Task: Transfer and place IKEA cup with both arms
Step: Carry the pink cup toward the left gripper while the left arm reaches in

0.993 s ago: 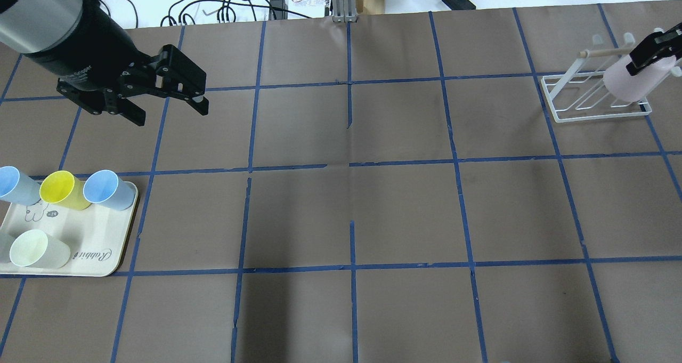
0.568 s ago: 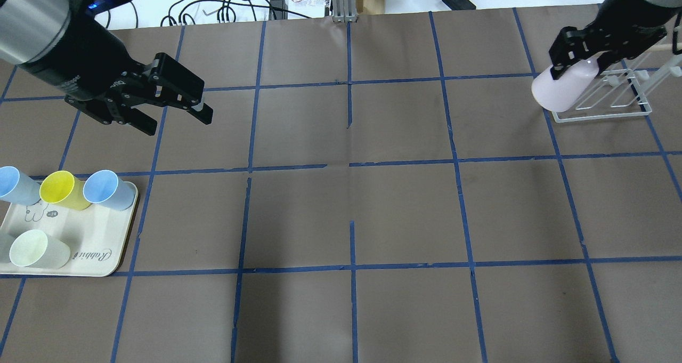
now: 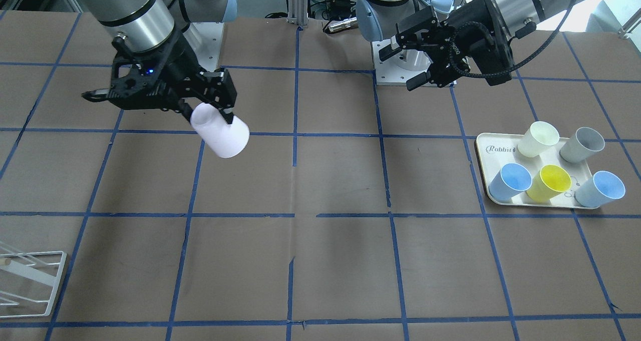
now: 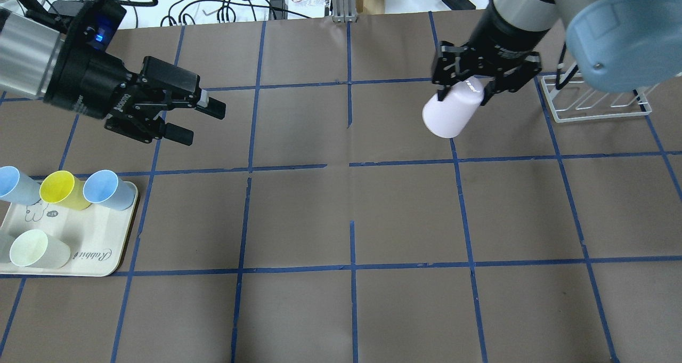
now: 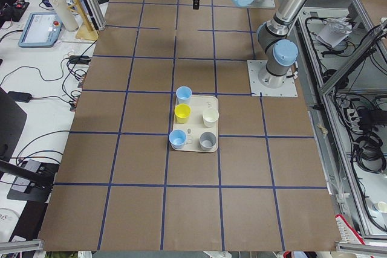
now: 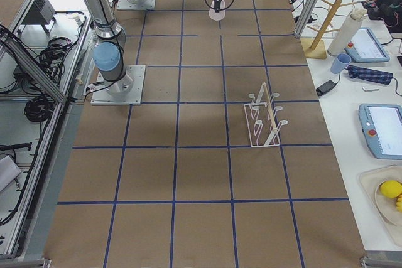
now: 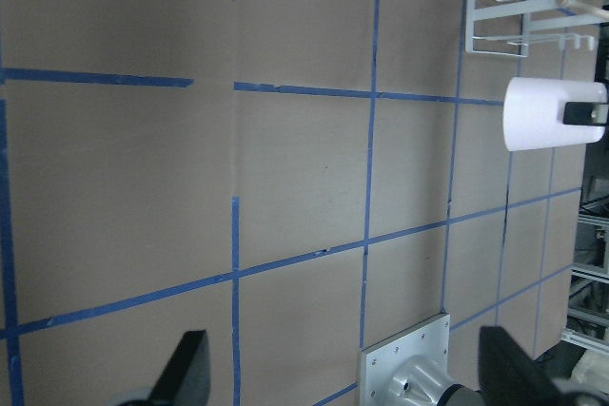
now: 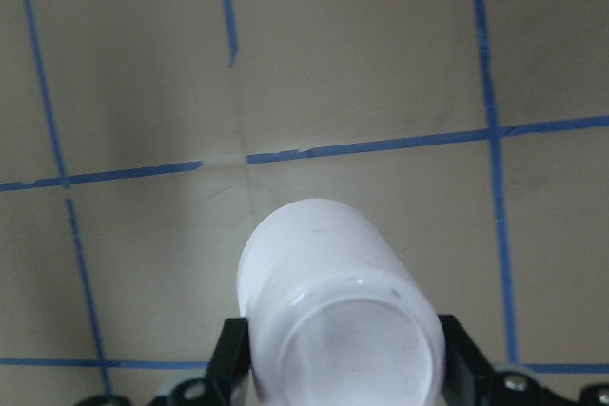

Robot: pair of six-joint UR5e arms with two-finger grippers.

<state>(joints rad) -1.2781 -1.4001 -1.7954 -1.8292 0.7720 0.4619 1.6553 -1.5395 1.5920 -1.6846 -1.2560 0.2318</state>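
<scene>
IKEA cup [image 4: 446, 114], your pale pink smooth plastic tumbler, hangs tilted above the brown papered table [image 4: 341, 219], clamped near its base by the right gripper [image 4: 462, 87]. Your left gripper [image 4: 200, 119] waits well apart, jaws spread, evidently positioned for hand-over.

The desk [image 4: 298, 208] is brown with a blue taped grid. The IKEA cup [image 4: 452, 112] is pale pink. On the cream tray [image 3: 485, 145] stand two light blue cups [image 3: 511, 181], with one yellow [image 3: 550, 183], one cream-white [image 3: 538, 138] and one grey [image 3: 582, 144]. The wire rack [image 4: 597, 104], at two o'clock, is white.
</scene>
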